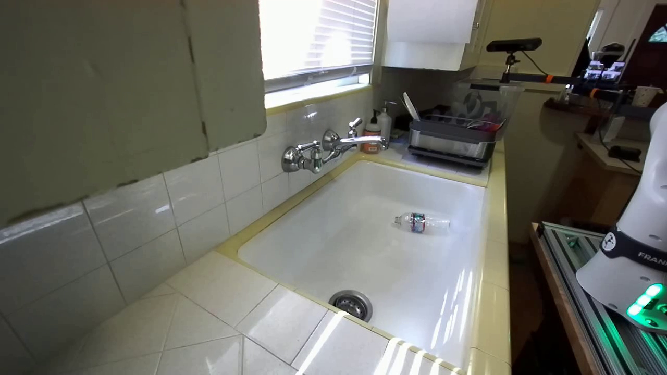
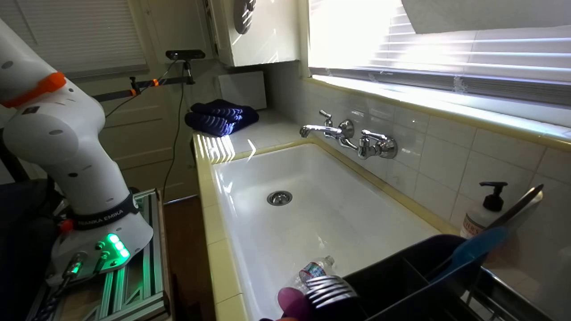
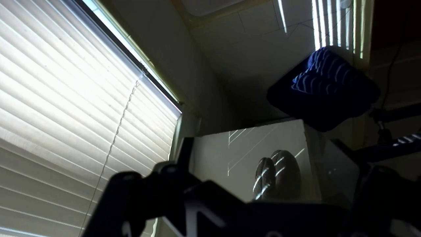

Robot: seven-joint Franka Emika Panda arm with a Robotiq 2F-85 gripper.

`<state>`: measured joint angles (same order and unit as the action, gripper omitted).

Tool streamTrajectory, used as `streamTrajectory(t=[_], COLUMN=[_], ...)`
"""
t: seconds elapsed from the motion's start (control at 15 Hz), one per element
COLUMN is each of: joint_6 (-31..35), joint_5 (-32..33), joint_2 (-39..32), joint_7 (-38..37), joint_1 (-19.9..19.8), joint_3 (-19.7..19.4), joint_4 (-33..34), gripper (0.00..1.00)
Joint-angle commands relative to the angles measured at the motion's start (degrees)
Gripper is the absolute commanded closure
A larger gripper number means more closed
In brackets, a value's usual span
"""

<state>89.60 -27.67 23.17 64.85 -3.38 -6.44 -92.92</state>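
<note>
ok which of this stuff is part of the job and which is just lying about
Likely involved:
gripper, open and empty
plastic bottle, on its side in the sink

Likely just lying about:
blue cloth on the counter
pump bottles
dish rack

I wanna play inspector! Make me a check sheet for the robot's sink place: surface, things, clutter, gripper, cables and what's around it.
Surface: white sink beside a tiled counter, which has sunlight stripes on it.
Things: clear bottle lying on its side in the sink.
Clutter: dish rack, pump bottles and dark blue cloth around the sink.
Gripper: open in the wrist view; nothing seen in its grasp.
Cables: black cable plugged into the arm's base.
Surroundings: chrome faucet; window blinds lowered, bright light behind them.
</note>
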Motion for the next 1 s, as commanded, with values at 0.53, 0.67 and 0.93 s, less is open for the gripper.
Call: streamTrajectory(t=[0.53,0.67,0.93], joint_6=[8.3,9.4,8.9], joint_5=[2.9,3.4,3.3], joint_2=[7.0,7.6,5.9], joint_7=[-5.0,-5.4,-4.5], joint_1=[2.1,2.3,3.4], joint_3=[-0.6,-0.6,-1.8], joint_4=[-15.5,-17.2,-15.6], gripper=[0.0,0.0,0.0])
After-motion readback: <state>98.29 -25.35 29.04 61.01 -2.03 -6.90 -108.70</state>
